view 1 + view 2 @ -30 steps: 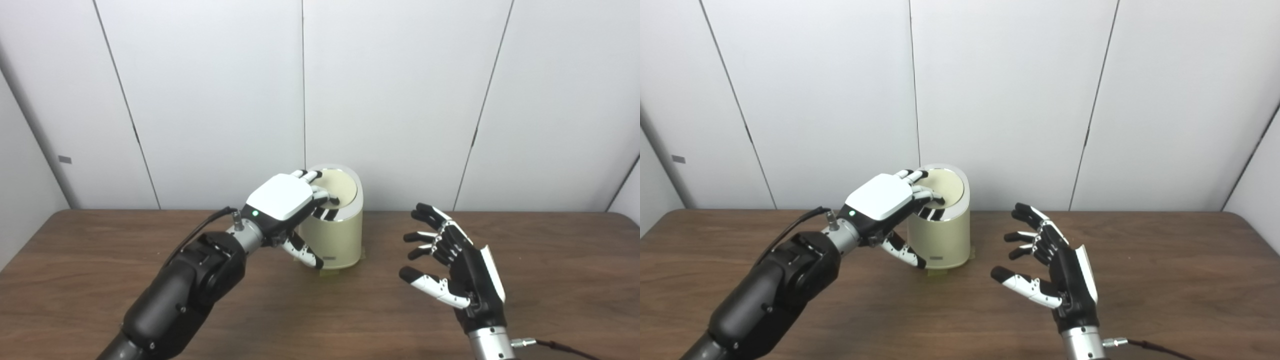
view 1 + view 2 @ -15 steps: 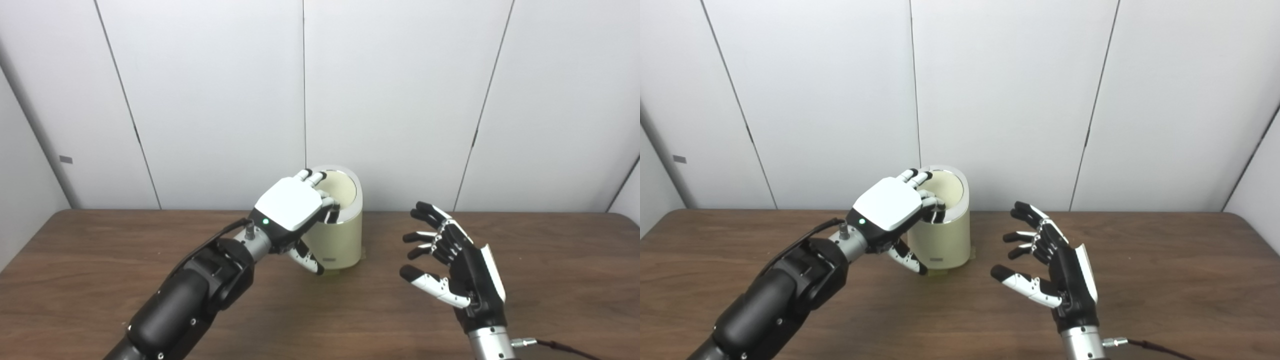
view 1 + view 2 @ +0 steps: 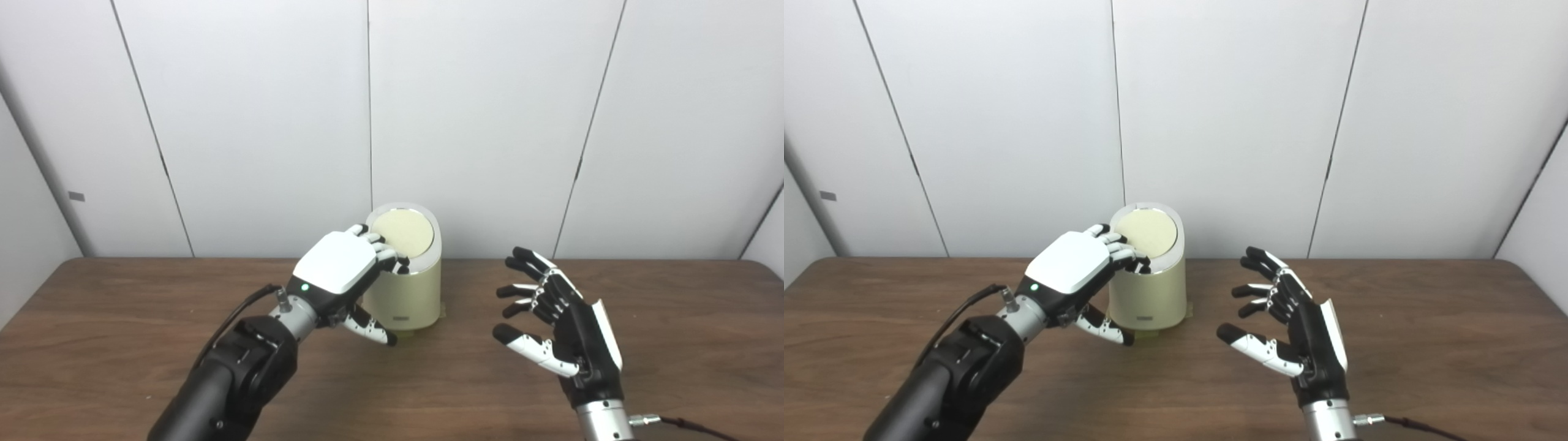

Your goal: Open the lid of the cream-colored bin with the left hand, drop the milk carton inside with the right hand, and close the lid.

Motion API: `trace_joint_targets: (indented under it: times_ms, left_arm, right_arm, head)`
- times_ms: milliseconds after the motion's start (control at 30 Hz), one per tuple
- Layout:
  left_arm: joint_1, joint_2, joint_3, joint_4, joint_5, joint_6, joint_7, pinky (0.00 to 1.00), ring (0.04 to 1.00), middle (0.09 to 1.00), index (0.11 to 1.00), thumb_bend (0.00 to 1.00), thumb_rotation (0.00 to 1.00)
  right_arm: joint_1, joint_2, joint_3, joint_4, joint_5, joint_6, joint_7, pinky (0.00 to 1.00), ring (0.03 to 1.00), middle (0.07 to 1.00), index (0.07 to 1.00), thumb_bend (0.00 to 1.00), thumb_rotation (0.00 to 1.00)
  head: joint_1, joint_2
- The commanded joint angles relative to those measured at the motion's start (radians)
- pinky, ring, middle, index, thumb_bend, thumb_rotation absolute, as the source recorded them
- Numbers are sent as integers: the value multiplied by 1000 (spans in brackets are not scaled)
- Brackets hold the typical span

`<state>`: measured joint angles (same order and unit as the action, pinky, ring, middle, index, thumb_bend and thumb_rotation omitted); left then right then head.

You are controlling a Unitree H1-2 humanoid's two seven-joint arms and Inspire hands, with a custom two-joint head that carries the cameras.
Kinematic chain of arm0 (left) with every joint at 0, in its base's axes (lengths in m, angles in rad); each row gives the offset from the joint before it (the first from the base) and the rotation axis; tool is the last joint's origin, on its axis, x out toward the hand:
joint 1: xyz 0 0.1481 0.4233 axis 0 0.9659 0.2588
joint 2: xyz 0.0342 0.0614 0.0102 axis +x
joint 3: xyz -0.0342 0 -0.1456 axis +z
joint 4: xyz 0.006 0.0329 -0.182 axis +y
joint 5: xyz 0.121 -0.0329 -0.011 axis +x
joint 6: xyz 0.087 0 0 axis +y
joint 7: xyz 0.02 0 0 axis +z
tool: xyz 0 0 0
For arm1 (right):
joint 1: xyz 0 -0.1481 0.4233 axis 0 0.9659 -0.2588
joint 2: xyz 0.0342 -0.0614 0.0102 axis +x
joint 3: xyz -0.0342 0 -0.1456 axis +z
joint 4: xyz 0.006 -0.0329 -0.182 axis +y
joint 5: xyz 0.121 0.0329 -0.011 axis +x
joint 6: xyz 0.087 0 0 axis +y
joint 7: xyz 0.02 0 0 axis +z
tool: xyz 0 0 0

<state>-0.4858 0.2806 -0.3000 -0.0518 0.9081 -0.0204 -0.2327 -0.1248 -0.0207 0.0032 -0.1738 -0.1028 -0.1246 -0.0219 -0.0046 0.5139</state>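
Moving left robot hand (image 3: 340, 269) at bin (image 3: 407, 294) rim, lid (image 3: 403, 232) flat, right robot hand (image 3: 566, 327) spread apart

Bin (image 3: 411, 288): cream body, paler cream lid (image 3: 403, 232), shiny silver rim band. Table (image 3: 674, 318): dark brown wood grain. Wall panels (image 3: 478, 110): plain white, thin dark seams. Left hand (image 3: 343, 269): white back, black-and-white fingers, small green light. Right hand (image 3: 560, 324): black palm, white edge, black-and-white fingers.

Left hand (image 3: 335, 271): white back plate, green light glowing, black-and-white fingers, silver wrist, black cable trailing, glossy black forearm. Right hand (image 3: 566, 331): matching colours, silver wrist plug.
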Motion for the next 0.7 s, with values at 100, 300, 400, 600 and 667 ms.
trace_joint_targets:
  times_ms: [100, 300, 400, 600, 667]
  left_arm:
    - [33, -57, 159, -39, -213, -60, 194, 807, 932, 957, 939, 796, 290]
    - [149, -134, 269, -87, -478, -37, 206, 818, 912, 926, 917, 765, 244]
    - [209, -152, 300, -109, -636, -12, 163, 700, 839, 882, 891, 747, 282]
    - [301, -175, 332, -111, -819, -15, 141, 607, 706, 778, 839, 741, 296]
    - [321, -173, 336, -107, -846, -19, 139, 564, 680, 758, 824, 709, 271]
  right_arm:
    - [-34, -8, -7, -9, 3, -41, -5, 476, 632, 794, 794, 757, 417]
    - [-31, -17, -10, -7, 3, -35, -4, 472, 633, 797, 785, 742, 395]
    - [-31, -22, -15, -8, 2, -21, -4, 488, 640, 797, 783, 749, 380]
    - [-32, -35, -21, -7, 12, -2, 1, 503, 658, 803, 791, 750, 283]
    - [-30, -38, -22, -11, 12, 7, 3, 517, 669, 808, 792, 757, 268]
  head:
    - [-4, 0]
    - [-8, 3]
    - [-6, 4]
    - [-14, 2]
    - [-22, 4]
